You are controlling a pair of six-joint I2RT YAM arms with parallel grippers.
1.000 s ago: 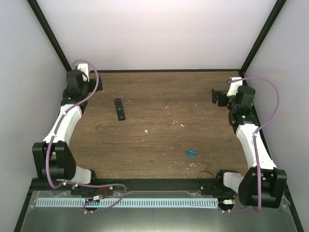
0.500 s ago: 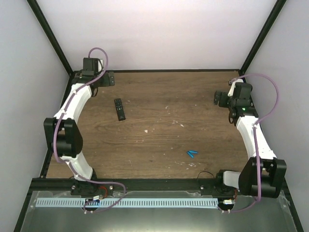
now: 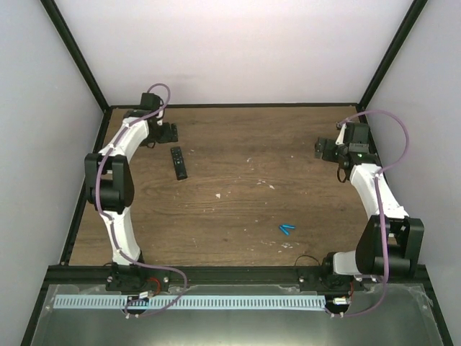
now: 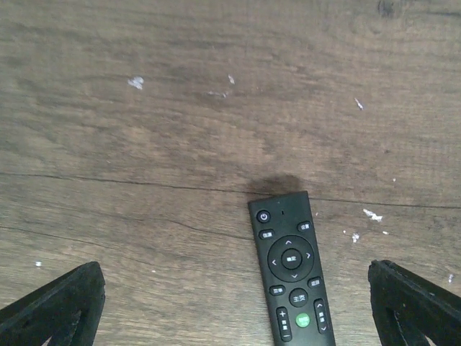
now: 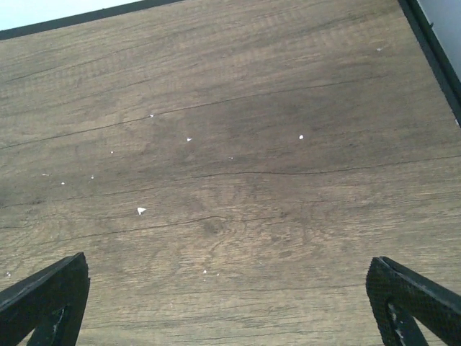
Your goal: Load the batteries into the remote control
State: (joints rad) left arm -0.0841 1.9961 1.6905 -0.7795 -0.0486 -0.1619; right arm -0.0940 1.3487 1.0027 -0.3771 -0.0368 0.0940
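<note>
**Left side.** The remote control (image 3: 179, 163) lies on the table (image 3: 238, 209) near the far left corner, button face up and roughly parallel to the left edge. The left gripper (image 3: 169, 133) hangs just beyond the remote's far end. In the left wrist view the remote (image 4: 294, 270) sits between the two fingers (image 4: 65, 306), nearer the one at the right of the picture. Its power-button end points away from the gripper (image 4: 236, 299) and its other end runs off the bottom edge. Neither finger touches it. The jaws stand fully apart and hold nothing.

**Batteries.** The batteries (image 3: 287, 229) lie together in a narrow V in the near right part of the table. They are well apart from both grippers and from the remote.

**Right side.** The right gripper (image 3: 324, 149) hangs close to the right edge, toward the far right corner. Its jaws are spread wide with nothing in them. The right wrist view shows only bare wood between the fingers (image 5: 43, 299).

**Edges and room.** A black frame (image 3: 230, 105) borders the table. Between remote and batteries lies bare wood scattered with white flecks (image 3: 218, 195).
</note>
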